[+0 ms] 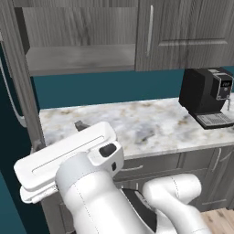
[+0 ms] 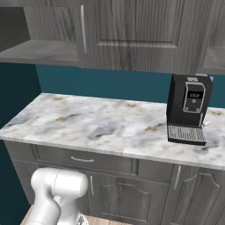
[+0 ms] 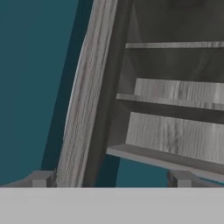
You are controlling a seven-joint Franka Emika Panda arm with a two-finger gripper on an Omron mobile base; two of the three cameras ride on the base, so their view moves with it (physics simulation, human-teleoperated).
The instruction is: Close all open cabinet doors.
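Standing ajar, cabinet door (image 3: 81, 118) exposes bare shelves (image 3: 175, 94).

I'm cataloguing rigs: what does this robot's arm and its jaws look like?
A glossy white rounded arm of thick cylindrical segments, with dark joints and thin dashed seam lines. The flat white hand block carries a small dark inset. The gripper ends in two small blocky grey finger tips. No cables visible.
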